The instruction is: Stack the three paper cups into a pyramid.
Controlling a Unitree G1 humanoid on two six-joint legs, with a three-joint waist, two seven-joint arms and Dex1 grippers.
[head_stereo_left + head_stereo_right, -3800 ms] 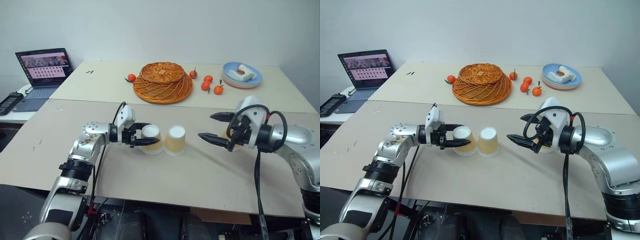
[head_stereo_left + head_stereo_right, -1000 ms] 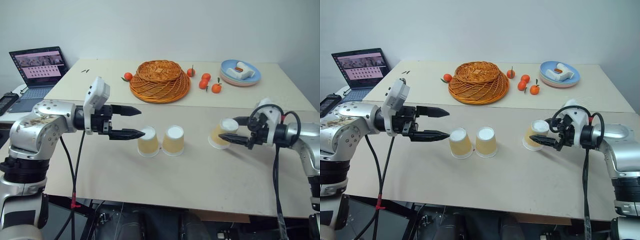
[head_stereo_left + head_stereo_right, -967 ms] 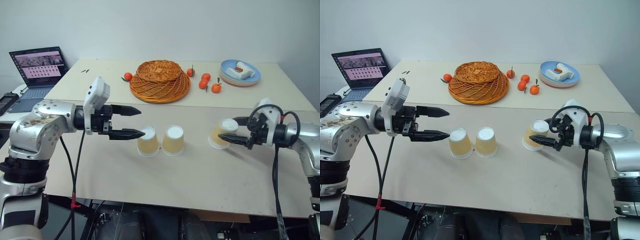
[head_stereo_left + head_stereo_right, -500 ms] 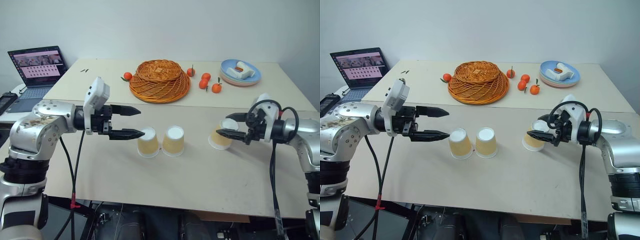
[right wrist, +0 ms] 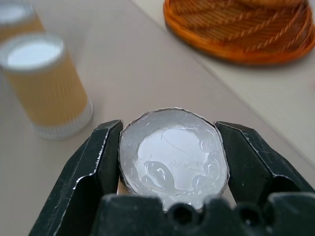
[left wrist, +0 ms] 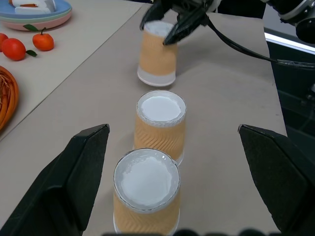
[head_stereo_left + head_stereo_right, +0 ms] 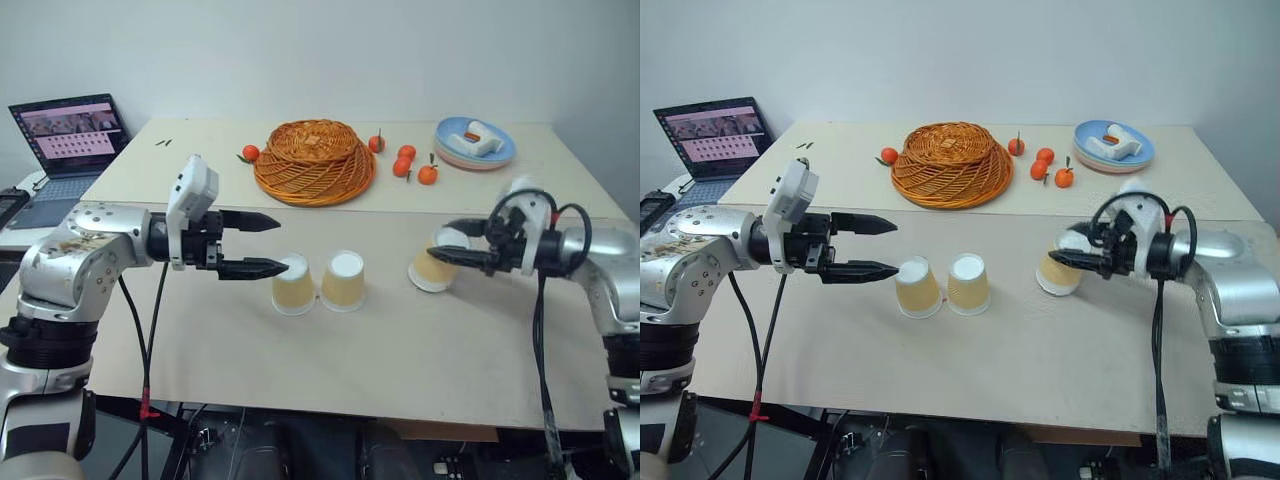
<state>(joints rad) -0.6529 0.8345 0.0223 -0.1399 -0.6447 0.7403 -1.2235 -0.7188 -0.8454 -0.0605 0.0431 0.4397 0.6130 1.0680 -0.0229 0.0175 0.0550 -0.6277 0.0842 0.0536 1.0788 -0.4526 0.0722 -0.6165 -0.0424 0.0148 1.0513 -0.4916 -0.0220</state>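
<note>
On the tan table point(image 7: 400, 350), two upturned cups point(image 7: 318, 282) sit touching as a base while my right gripper point(image 7: 441, 252) clamps the third cup point(image 7: 432, 268) at their three o'clock, left gripper point(image 7: 262, 243) wide open.

Pretty even, bright indoor light all round with only soft shadows on the counter point(image 7: 420, 350), and the right wrist view goes blurry toward the far cups point(image 5: 47, 91) and basket point(image 5: 236, 29).

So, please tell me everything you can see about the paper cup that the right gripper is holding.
The paper cup is small and tapered, with tan ribbed sides and a white bottom and rim. It is upside down, slightly tilted, its wide rim at the table. The right gripper is shut on its narrow upper end, one black finger on each side. It is apart from the other two cups.
</note>
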